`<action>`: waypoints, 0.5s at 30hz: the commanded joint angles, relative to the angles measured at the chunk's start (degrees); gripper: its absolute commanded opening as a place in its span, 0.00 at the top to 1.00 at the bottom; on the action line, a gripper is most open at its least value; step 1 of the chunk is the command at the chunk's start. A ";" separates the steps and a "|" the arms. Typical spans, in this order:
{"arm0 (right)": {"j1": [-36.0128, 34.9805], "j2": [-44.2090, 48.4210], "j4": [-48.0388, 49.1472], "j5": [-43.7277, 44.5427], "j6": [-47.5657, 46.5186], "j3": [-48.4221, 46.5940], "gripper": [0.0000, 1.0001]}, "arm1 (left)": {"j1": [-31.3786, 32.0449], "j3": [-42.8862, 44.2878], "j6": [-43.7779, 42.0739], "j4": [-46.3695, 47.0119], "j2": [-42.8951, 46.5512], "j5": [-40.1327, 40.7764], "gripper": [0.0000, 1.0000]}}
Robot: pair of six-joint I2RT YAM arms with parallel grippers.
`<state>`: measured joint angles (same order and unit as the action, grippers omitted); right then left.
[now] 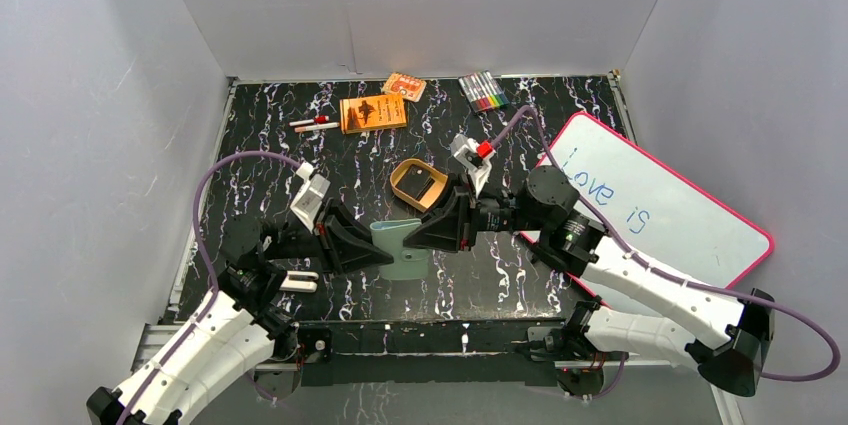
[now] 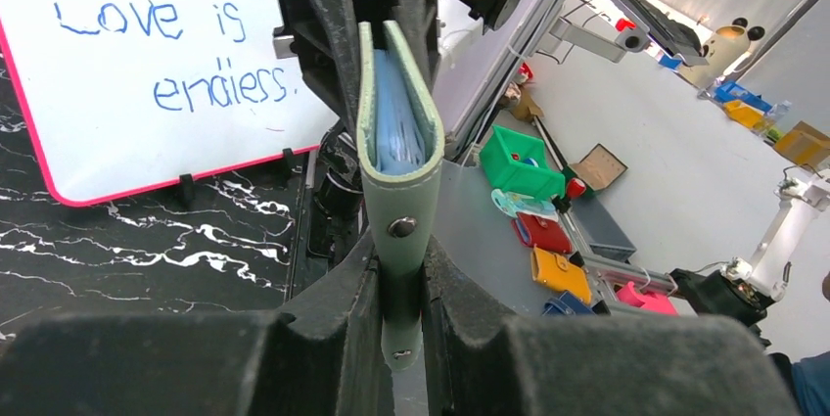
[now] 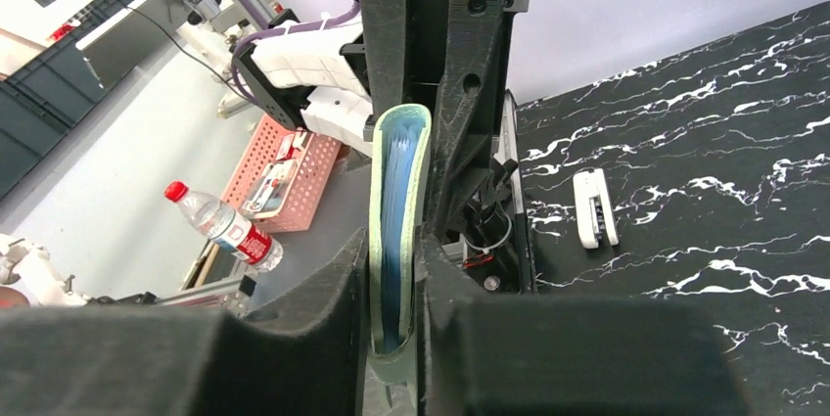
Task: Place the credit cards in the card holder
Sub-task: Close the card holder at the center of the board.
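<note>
Both closed on sage-green folding wallet (image 1: 405,265): left tool (image 2: 401,289), right tool (image 3: 391,279); metal snap stud (image 2: 400,227) visible from left wrist and top views.

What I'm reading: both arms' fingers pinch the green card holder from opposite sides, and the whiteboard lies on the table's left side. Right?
Not quite: the top view shows the whiteboard on the right side of the table. The left fingers and right fingers do pinch the card holder from opposite sides.
</note>
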<state>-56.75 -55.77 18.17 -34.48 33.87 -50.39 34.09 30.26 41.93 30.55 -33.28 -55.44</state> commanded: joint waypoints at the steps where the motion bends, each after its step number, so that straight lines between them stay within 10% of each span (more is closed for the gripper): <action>1: 0.06 -0.63 6.40 -2.82 2.41 -1.20 0.83 | 0.32 0.70 0.30 2.77 0.14 -1.96 0.92; 8: -0.02 1.84 6.78 -0.13 0.97 -0.12 1.00 | 0.28 -0.38 0.85 -0.71 0.64 0.83 0.36; 15: -0.03 4.77 3.25 10.71 -1.80 1.37 1.00 | 0.28 -4.56 4.53 2.60 1.44 4.64 0.30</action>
<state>-56.69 -53.65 19.51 -31.29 34.02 -49.65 34.24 27.07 44.03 30.04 -32.14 -53.30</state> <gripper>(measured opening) 0.207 0.702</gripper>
